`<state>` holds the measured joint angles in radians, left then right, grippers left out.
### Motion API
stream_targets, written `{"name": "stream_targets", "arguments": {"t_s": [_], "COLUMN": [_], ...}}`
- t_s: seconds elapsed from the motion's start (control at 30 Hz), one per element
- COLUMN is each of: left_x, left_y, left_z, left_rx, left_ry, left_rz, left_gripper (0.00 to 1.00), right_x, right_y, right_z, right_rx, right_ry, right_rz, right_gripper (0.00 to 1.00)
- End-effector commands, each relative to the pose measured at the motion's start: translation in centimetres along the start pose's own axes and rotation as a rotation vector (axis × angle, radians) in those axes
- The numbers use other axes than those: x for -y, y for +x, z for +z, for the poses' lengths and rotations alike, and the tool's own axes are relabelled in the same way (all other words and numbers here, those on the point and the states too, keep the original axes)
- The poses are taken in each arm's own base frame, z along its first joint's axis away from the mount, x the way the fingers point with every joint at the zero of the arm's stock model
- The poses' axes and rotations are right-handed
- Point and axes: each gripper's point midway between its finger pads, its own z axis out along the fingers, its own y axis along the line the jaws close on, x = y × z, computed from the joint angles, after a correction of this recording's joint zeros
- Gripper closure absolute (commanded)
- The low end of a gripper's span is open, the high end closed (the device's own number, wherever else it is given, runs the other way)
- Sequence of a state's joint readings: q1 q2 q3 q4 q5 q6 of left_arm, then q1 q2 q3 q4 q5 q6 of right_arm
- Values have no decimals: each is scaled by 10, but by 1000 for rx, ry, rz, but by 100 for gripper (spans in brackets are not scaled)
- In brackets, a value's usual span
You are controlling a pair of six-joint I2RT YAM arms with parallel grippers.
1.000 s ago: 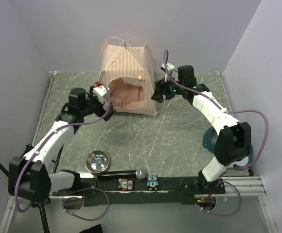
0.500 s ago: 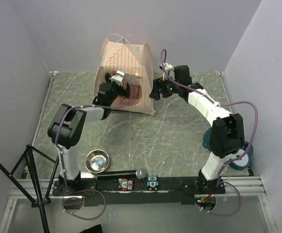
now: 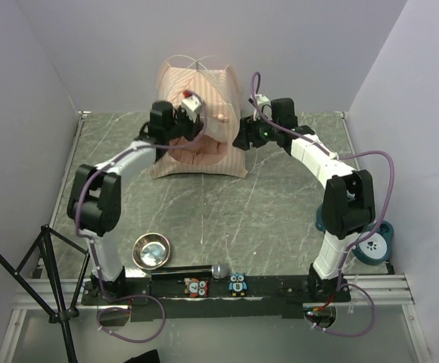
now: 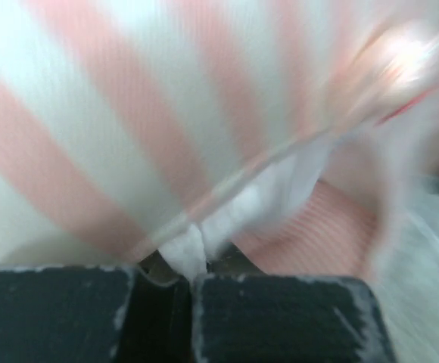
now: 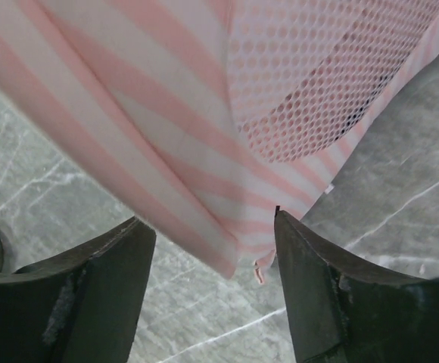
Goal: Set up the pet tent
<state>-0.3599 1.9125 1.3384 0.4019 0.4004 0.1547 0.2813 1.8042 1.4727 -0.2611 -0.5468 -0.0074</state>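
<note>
The pet tent [image 3: 197, 91], pink-and-white striped with thin white poles crossing at its peak, stands at the back of the table with its door facing me. My left gripper [image 3: 190, 107] is at the top of the door opening. In the left wrist view it [image 4: 189, 278] is shut on a white fold of tent fabric [image 4: 183, 255]. Just right of the tent's front right corner is my right gripper [image 3: 242, 141]. The right wrist view shows it [image 5: 210, 223] open, with the striped corner [image 5: 204, 189] and a mesh panel [image 5: 310, 83] between and above its fingers [image 5: 98, 287].
A pink cushion [image 3: 198, 153] lies inside the tent. A steel bowl [image 3: 151, 251] sits front left, with a black microphone-like bar [image 3: 197, 270] beside it. A teal bowl [image 3: 371, 243] is at the front right and a tripod [image 3: 42, 253] at the left. Walls close in on three sides.
My left arm has swung from the tent's left side up to the door opening and shut on the fabric. The right gripper has crept closer to the tent corner and narrowed slightly.
</note>
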Motion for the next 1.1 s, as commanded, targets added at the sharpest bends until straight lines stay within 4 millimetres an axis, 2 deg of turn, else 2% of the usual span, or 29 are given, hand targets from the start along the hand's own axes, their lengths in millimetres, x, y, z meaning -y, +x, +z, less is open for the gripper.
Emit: {"name": "stream_targets", "arguments": {"t_s": [0.0,0.07,0.13,0.2,0.23,0.27,0.33,0.4,0.43,0.47,0.5,0.6,0.67,0.77,0.83,0.87,0.9,0.97,1.07], "left_x": [46,57,61,59,57,57,58,61,61,58,56,46,42,44,58,79,86,111,128], "left_y": [-70,-78,-91,-103,-109,-111,-111,-98,-83,-71,-50,-19,-1,7,19,42,47,67,85], "left_z": [-65,-84,-98,-108,-114,-119,-132,-149,-157,-165,-173,-195,-196,-186,-184,-198,-201,-241,-293], "left_rx": [-151,-208,-222,-208,-204,-200,-212,-245,-284,-311,-354,-408,-420,-352,-374,-471,-492,-617,-729], "left_ry": [299,390,450,492,493,512,525,523,497,462,440,393,354,276,358,472,538,681,836], "left_rz": [-128,-185,-289,-405,-451,-472,-448,-316,-260,-194,-154,-81,-45,-78,10,-5,59,99,213], "left_gripper": [99,99,90,71,67,62,42,28,25,23,21,19,16,11,11,12,10,9,8], "right_x": [-3,-3,-3,-4,-5,-6,-9,-11,-14,-16,-16,-21,-27,-35,-40,-40,-41,-45,-60], "right_y": [-40,-41,-43,-47,-47,-49,-48,-43,-42,-39,-36,-27,-22,-14,-4,0,6,14,31], "right_z": [-6,-3,-2,-5,-5,-8,-13,-21,-27,-32,-37,-51,-59,-68,-73,-77,-83,-103,-129], "right_rx": [105,104,109,118,119,121,116,102,102,98,96,85,79,68,37,19,-3,-34,-75], "right_ry": [-24,-34,-36,-37,-39,-37,-38,-38,-41,-46,-44,-40,-45,-61,-74,-64,-62,-61,-100], "right_rz": [-21,-10,-1,-2,-3,-7,-12,-23,-31,-28,-52,-68,-65,-50,-45,-45,-48,-54,-92], "right_gripper": [30,32,32,31,30,30,29,26,25,25,25,24,24,23,24,24,24,22,19]}}
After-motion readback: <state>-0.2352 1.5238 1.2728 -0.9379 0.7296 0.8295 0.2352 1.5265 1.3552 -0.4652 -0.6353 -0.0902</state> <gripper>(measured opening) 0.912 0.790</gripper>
